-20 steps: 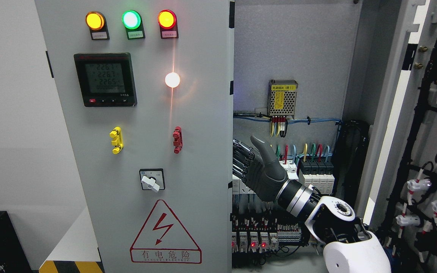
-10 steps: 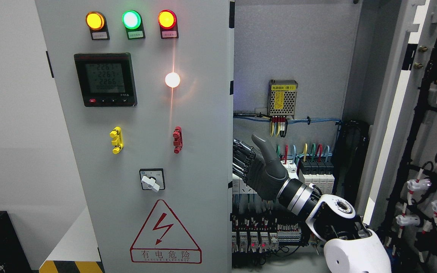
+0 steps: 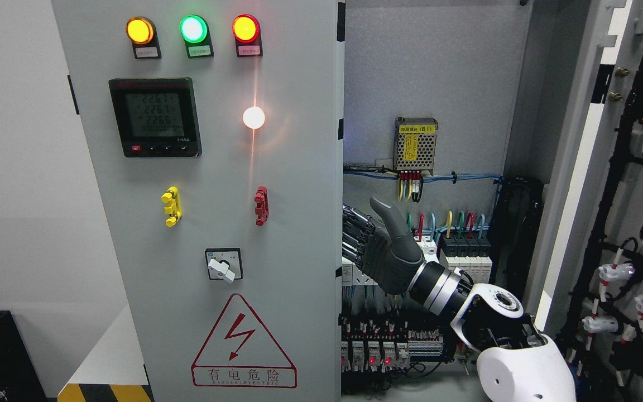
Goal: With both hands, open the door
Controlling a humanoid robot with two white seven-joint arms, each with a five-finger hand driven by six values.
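Left door [image 3: 210, 223], grey sheet steel filling frame centre-left: likely rigid, heavy on its hinges, slick-faced; best purchase its free right edge, where right hand [image 3: 380, 251] reaches, fingers extended, gripping nothing visible.

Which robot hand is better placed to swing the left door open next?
Right. The right robot hand is already at the left door's inner edge, fingers extending behind it, thumb up. No left arm shows in the head view.
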